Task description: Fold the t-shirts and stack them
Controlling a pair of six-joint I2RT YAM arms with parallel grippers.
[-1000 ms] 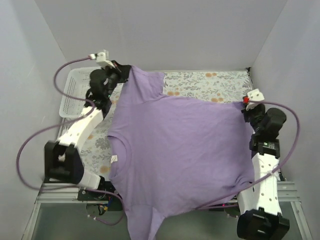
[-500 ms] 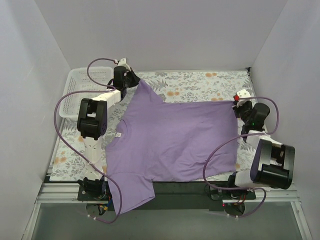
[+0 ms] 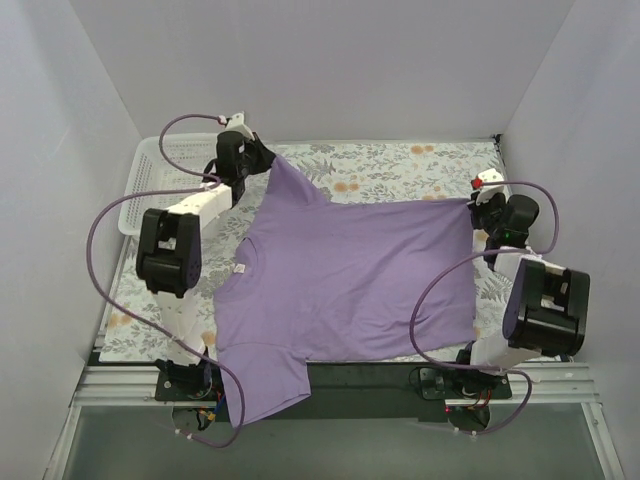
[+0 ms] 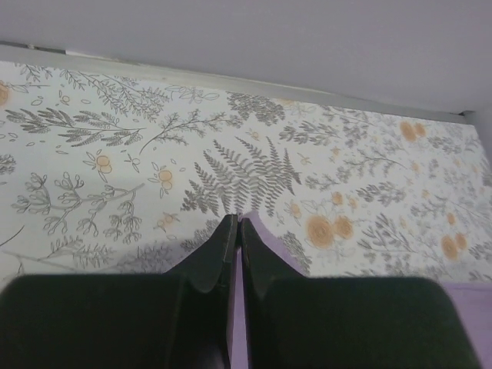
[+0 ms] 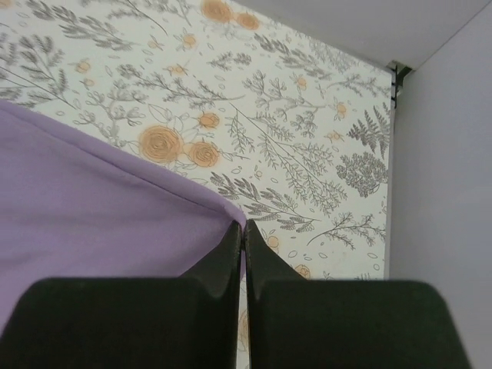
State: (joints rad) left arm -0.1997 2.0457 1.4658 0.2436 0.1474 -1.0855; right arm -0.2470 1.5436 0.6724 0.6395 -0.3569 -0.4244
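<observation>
Lavender t-shirt [image 3: 350, 270], just the one, lies spread sideways over the middle of the table in the top view. The collar and its single white neck label [image 3: 238, 268] point toward the left edge, and the hem points toward the right edge. The near sleeve spills over the near edge, close to the left arm's base. Left gripper [image 3: 262, 158] is up by the far-left corner, pinching the tip of the far sleeve. Right gripper [image 3: 478, 200] is by the right edge, pinching the far hem corner. One white mesh basket [image 3: 150, 190] sits in the far-left corner, just beside the left arm.

Left wrist view: jaws pressed together with a sliver of purple cloth between them, and the floral tablecloth [image 4: 115, 154] beyond.

Right wrist view: jaws clamped on the hem corner, with the fabric running off to the left and looking pretty smooth.

My read is that this is the flattening bit before any fold. I'd keep both pinches low and level and pull gently apart so the far edge goes straight. I'd only let go once it lies flat. That dangling sleeve probably wants dragging back onto the table first, or the fold comes out crooked.
</observation>
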